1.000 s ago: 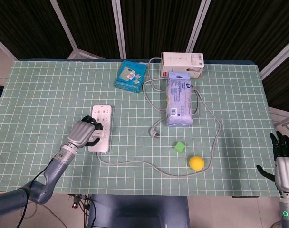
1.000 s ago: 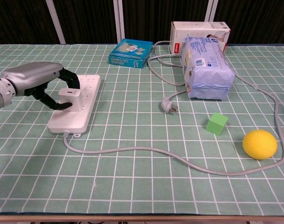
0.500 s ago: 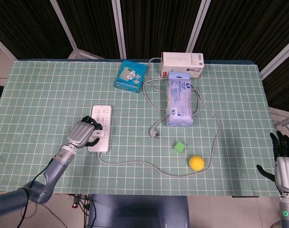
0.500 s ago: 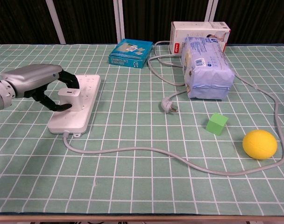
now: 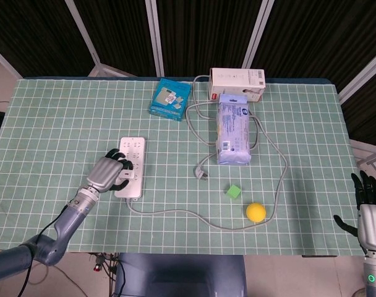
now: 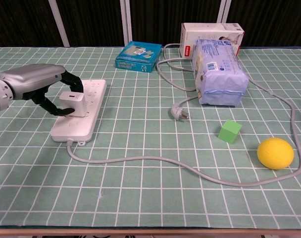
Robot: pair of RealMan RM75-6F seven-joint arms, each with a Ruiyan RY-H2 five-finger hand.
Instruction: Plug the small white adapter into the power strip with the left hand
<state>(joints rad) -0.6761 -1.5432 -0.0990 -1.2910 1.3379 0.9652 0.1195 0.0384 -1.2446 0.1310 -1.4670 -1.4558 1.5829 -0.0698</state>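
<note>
The white power strip lies on the green grid mat at the left, its grey cable trailing right. The small white adapter stands upright on the strip's near half. My left hand reaches in from the left and pinches the adapter, thumb at its near side and fingers curled over its far side. My right hand hangs off the table's right front corner with its fingers spread and nothing in it; the chest view does not show it.
A grey plug lies mid-table on its looping cable. A green cube and a yellow ball sit front right. At the back are a teal box, a tissue pack and a white carton.
My left hand dipped slightly half a second ago and has since lifted a little and shifted left, with the adapter still between its fingers on the strip. The right hand has not moved.
</note>
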